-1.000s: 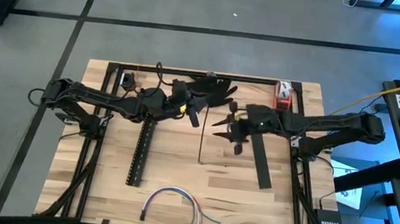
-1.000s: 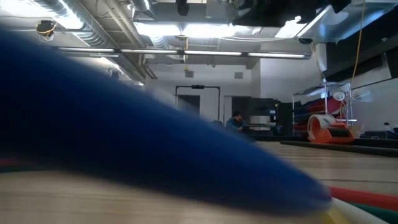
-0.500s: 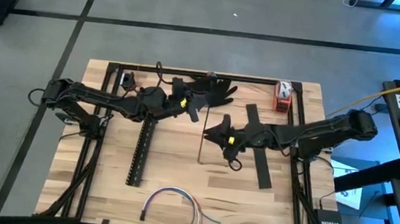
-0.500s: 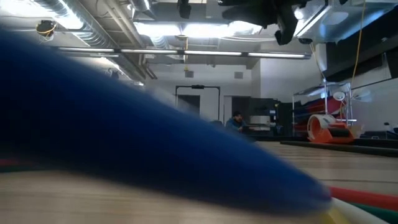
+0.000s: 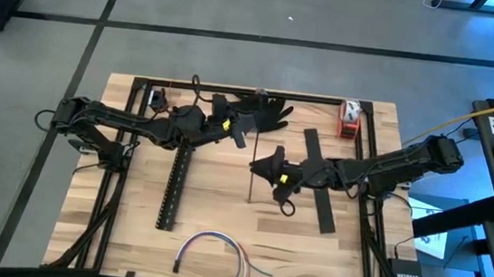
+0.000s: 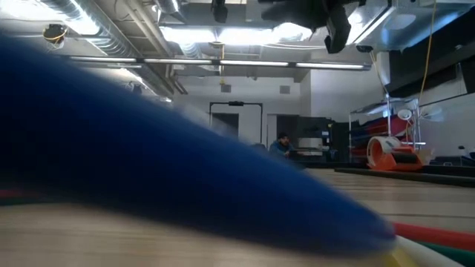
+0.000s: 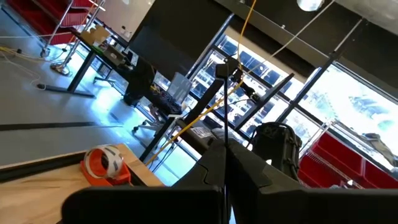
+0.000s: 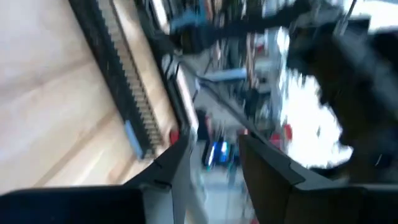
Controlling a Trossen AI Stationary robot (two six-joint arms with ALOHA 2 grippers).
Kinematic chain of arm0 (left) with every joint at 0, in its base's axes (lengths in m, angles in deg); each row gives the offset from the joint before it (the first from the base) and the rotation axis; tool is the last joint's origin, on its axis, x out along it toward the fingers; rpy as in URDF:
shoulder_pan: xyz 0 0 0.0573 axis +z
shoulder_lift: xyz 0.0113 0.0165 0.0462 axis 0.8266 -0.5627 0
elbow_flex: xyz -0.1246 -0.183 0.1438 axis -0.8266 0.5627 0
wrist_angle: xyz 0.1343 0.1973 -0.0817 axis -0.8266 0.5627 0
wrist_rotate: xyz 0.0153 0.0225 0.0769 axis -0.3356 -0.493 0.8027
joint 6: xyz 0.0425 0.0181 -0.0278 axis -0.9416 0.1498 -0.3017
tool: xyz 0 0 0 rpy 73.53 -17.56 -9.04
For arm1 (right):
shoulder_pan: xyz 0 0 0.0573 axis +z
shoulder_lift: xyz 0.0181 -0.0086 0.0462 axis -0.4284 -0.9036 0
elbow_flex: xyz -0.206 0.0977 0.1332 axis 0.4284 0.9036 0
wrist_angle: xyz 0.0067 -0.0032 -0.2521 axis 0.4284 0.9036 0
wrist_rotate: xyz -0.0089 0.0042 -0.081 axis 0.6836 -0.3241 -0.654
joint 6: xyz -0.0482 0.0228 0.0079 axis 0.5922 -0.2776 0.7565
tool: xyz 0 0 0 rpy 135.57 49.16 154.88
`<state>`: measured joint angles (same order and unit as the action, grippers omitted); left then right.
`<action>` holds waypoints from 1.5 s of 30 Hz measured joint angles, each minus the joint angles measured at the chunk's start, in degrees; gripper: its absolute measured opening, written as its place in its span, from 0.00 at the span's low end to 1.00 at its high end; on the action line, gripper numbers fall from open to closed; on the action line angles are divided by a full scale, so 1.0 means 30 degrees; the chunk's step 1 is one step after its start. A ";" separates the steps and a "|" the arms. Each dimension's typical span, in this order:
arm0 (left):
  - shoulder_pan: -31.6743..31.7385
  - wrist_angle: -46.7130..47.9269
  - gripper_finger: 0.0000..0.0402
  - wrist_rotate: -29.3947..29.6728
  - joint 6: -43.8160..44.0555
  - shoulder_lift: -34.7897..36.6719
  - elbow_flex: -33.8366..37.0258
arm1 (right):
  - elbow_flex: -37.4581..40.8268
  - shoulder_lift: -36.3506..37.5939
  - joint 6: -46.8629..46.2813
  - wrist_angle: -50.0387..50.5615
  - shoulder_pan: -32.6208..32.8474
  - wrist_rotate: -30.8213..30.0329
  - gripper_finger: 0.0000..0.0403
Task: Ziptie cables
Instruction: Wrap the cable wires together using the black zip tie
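1. Change since the earlier frames: the right gripper has turned, almost in place, near the centre. The right gripper (image 5: 261, 167) now sits beside the lower part of the thin strip (image 5: 251, 183). The left arm has not moved.
2. Left arm: it reaches in from the bench's left edge. The left gripper (image 5: 240, 134) hangs near the far edge, at mid-bench, beside a black glove (image 5: 265, 113). Its fingers (image 7: 214, 163) are pressed together, with a thin dark strip standing upright between them in the left wrist view.
3. Slotted channel (image 5: 173, 186): it lies on the left half, running from mid-bench toward the near edge.
4. Cables (image 5: 215, 248): they lie in a loose arc at the near edge, centre, well apart from both grippers.
5. Right gripper: its fingers (image 8: 168, 167) stand part-way spread. They do not grip the strip.
6. Black bar (image 5: 318, 193): it lies under the right arm, on the right half.
7. Orange-and-white object (image 5: 350, 117): it stands near the far right corner.
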<state>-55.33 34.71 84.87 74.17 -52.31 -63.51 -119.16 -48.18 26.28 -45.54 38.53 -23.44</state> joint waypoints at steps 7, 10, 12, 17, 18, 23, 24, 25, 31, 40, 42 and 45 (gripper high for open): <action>-0.0051 -0.0212 0.00 0.0000 0.0160 0.0000 0.0000 | 0.0000 0.0000 -0.0497 0.0453 0.0212 -0.2513 0.33; 0.0030 -0.0212 0.00 -0.0003 0.0406 0.0000 0.0000 | 0.0000 0.0000 -0.0148 -0.0406 0.0690 -0.2732 0.33; 0.0058 -0.0217 0.00 0.0000 0.0410 0.0000 0.0000 | 0.0000 0.0000 0.0084 -0.1050 0.0996 -0.3381 0.33; 0.0093 -0.0300 0.00 -0.0005 0.0545 0.0000 0.0000 | -0.0007 0.0007 0.0477 -0.1928 0.1541 -0.4226 0.33; 0.0114 -0.0292 0.00 -0.0007 0.0678 0.0000 0.0000 | -0.0007 0.0007 0.0699 -0.2011 0.1614 -0.4017 0.33; 0.0270 -0.0292 0.00 0.0000 0.0925 0.0000 0.0000 | -0.0022 -0.0155 0.1075 -0.1871 0.1639 -0.2816 0.33; 0.0270 -0.0292 0.00 0.0001 0.0925 0.0000 0.0000 | -0.0022 -0.0159 0.1117 -0.1915 0.1639 -0.2611 0.33; 0.0270 -0.0292 0.00 0.0007 0.0925 0.0000 0.0000 | -0.0022 -0.0153 0.1217 -0.1998 0.1639 -0.2422 0.33; 0.0262 -0.0257 0.00 -0.0002 0.0931 0.0000 0.0000 | -0.0022 -0.0146 0.2060 -0.1976 0.1632 -0.3432 0.33; 0.0344 -0.0292 0.00 -0.0004 0.0933 0.0000 0.0000 | -0.0022 -0.0146 0.0795 -0.1137 0.1742 -0.7915 0.33; 0.0402 -0.0305 0.00 0.0000 0.0976 0.0000 0.0000 | -0.0022 -0.0146 0.0809 -0.1234 0.1893 -0.7738 0.33; 0.0562 -0.0256 0.00 0.0000 0.1191 0.0000 0.0000 | -0.0022 -0.0146 0.0930 -0.1512 0.2120 -0.6132 0.33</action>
<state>-53.64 33.94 84.87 77.74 -52.31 -63.51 -119.23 -48.62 29.08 -50.08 44.89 -41.83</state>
